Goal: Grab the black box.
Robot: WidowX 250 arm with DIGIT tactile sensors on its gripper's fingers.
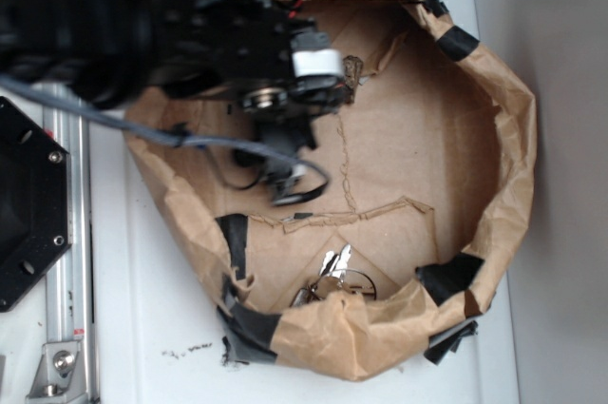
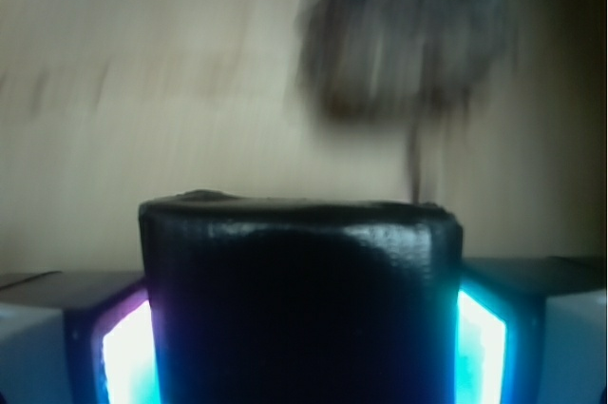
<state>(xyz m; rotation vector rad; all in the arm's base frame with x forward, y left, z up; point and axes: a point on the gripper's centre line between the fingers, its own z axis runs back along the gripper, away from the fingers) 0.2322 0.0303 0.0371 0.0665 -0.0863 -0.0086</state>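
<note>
One paper tray [image 1: 503, 138], with crumpled brown walls patched with black tape, takes up most of the bench [image 1: 152, 328]. One black arm [image 1: 142, 14] reaches in over its upper-left rim and hides that corner of the floor. One black hexagonal plate [image 1: 28, 204] with screws lies left of the tray, at the bench's left edge. One bunch of keys [image 1: 332, 276] rests by the tray's lower wall. One small heap of brownish chain sits just right of the arm. In the wrist view, the claw [image 2: 302, 328] is closed on the one black box [image 2: 302, 280], lit pads touching both its sides, with the blurred chain beyond.
</note>
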